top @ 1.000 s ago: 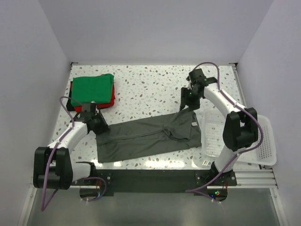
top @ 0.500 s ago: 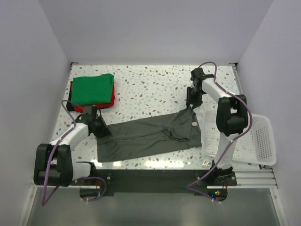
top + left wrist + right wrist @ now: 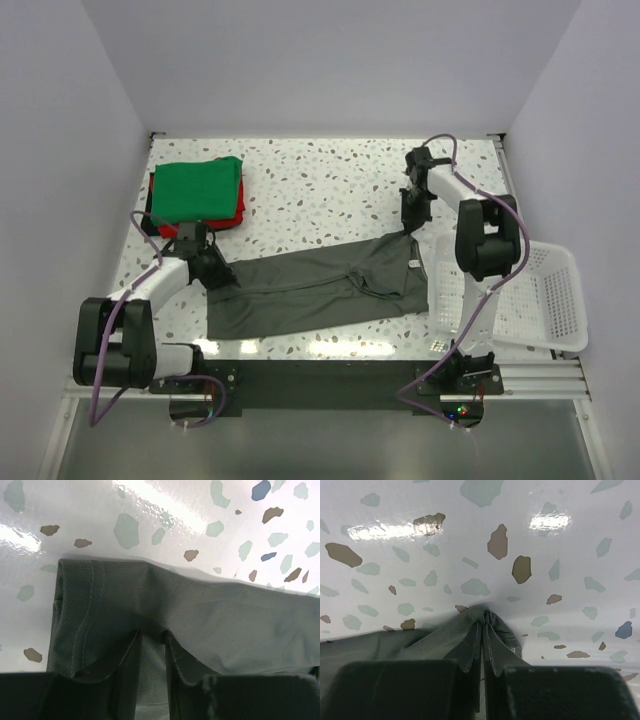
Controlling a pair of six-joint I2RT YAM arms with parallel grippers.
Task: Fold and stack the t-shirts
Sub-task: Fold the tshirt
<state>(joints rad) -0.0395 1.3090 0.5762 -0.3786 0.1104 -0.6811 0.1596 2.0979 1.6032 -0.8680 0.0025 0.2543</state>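
A charcoal-grey t-shirt (image 3: 320,290) lies spread across the middle of the table. My left gripper (image 3: 214,270) sits low on its upper left corner. In the left wrist view a fold of the grey cloth (image 3: 225,625) fills the gap of the left gripper (image 3: 152,636), which is part open. At the shirt's upper right corner, my right gripper (image 3: 413,228) pinches a peak of cloth. In the right wrist view the right gripper (image 3: 484,625) is shut on that bunched grey edge (image 3: 445,635). A folded green t-shirt (image 3: 197,188) rests on a folded red t-shirt (image 3: 228,221) at the back left.
A white mesh basket (image 3: 575,300) stands at the right edge of the table, beside the right arm's base. Purple cables loop from both arms. Bare speckled tabletop (image 3: 320,190) lies behind the grey shirt.
My right gripper has closed onto the shirt's upper right corner, and the right arm's elbow has moved a little to the left. The left gripper has barely moved.
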